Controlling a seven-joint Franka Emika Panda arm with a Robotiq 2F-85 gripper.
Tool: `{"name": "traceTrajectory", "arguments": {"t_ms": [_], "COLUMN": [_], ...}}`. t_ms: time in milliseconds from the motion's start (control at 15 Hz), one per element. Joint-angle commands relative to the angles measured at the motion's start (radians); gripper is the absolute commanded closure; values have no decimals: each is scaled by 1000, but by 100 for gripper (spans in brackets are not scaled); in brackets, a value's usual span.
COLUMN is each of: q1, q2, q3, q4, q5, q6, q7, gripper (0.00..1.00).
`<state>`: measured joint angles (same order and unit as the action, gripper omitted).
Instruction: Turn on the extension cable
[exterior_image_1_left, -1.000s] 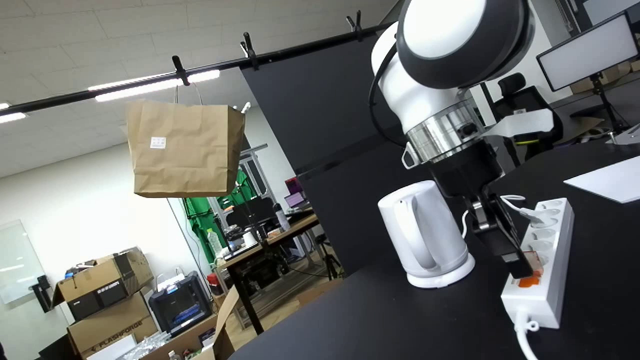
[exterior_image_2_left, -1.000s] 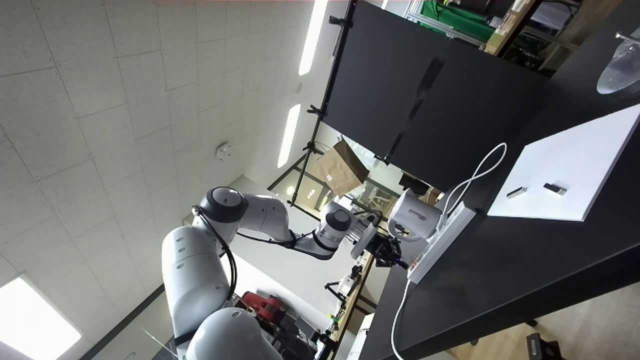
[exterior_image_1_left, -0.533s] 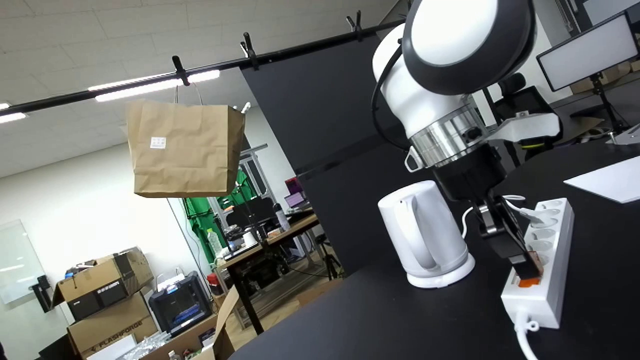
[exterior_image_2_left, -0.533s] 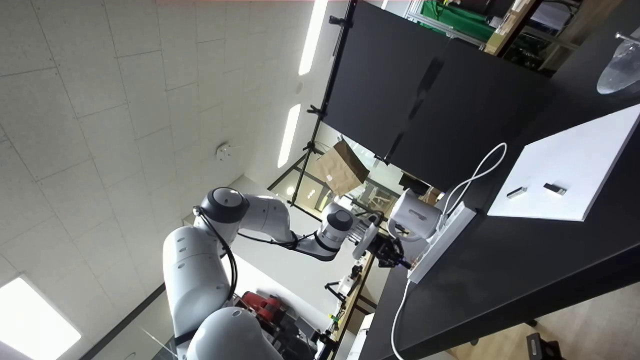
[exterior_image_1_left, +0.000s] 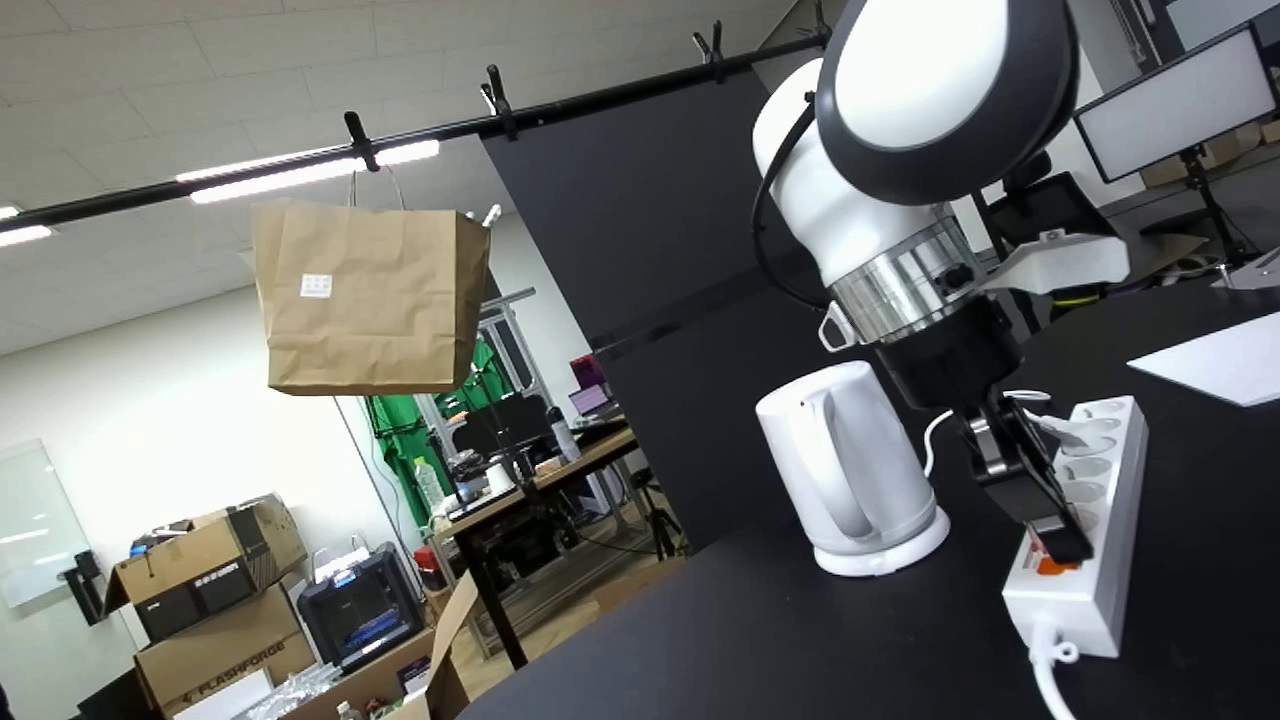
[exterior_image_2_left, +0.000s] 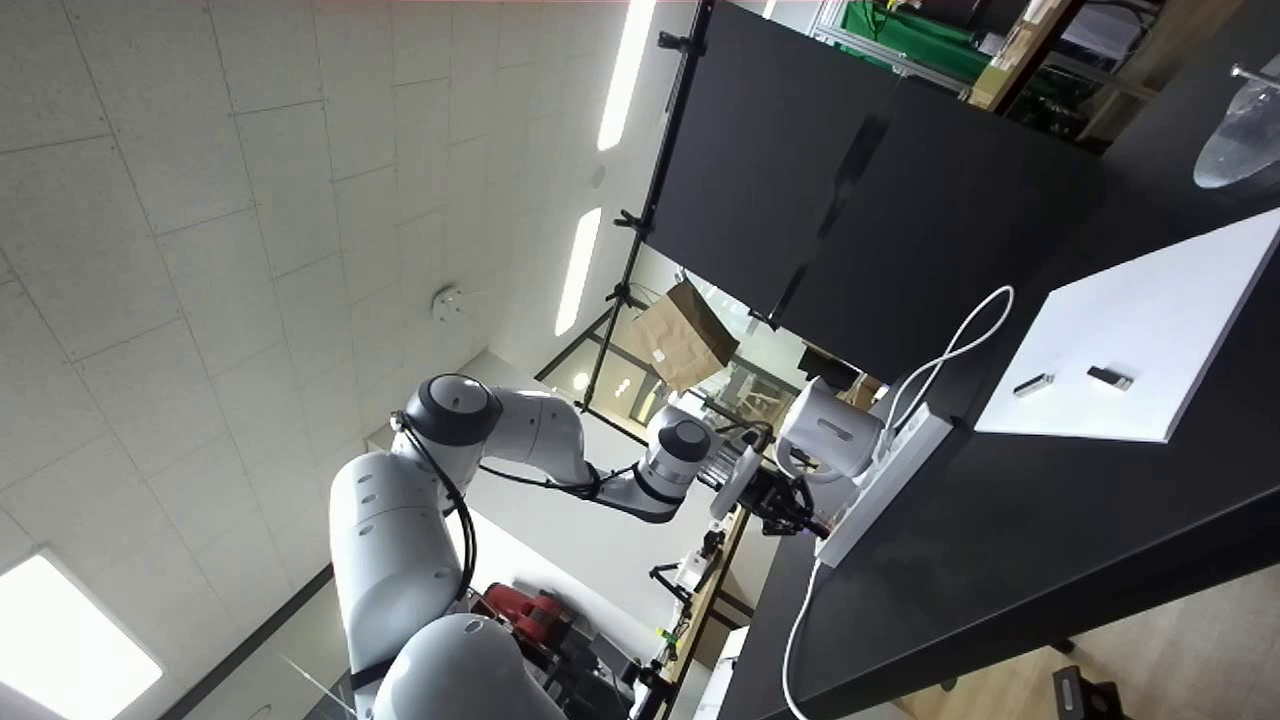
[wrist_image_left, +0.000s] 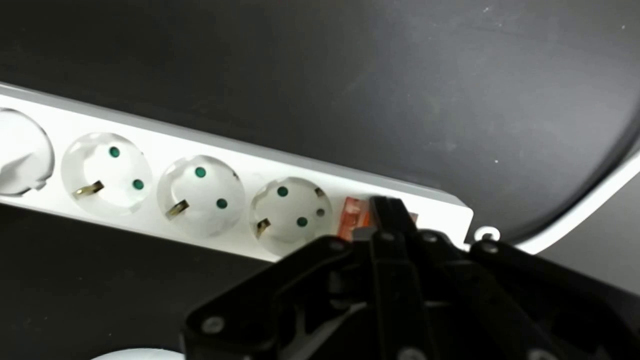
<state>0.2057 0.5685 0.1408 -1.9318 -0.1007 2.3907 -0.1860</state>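
Note:
The extension cable (exterior_image_1_left: 1118, 520) is a long white strip with a row of sockets, lying on the black table. It also shows in the other views (exterior_image_2_left: 895, 485) (wrist_image_left: 247, 172). Its red-orange switch (exterior_image_1_left: 1055, 566) sits near the cord end. My gripper (exterior_image_1_left: 1072, 548) is shut and empty, pointing down with its fingertips over the switch. In the wrist view the fingertips (wrist_image_left: 392, 202) cover the middle of the switch (wrist_image_left: 351, 215); red shows on both sides of them. I cannot tell if they touch or press it, or which way the switch is set. The gripper also shows in an exterior view (exterior_image_2_left: 822, 530).
A white kettle (exterior_image_1_left: 850, 470) (exterior_image_2_left: 830, 430) stands beside the strip, close to the gripper. A white plug (exterior_image_1_left: 1075, 432) sits in a socket. The strip's white cord (exterior_image_1_left: 1048, 685) runs off its end. A white board (exterior_image_2_left: 1120, 330) with small items lies on the table.
My gripper has moved a short way across the switch, to the right in an exterior view, and its tips now stand over the switch's far part. The extension cable and kettle have not moved.

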Motion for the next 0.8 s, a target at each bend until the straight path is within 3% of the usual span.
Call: {"name": "traceTrajectory", "arguments": {"t_ms": [0, 733], "q1": [11, 13], "q2": [24, 33], "q3": [-7, -5], "q4": [28, 69], "q5": [-23, -19], "q6": [-20, -38], "q7": [41, 39], "gripper": [100, 100]}}
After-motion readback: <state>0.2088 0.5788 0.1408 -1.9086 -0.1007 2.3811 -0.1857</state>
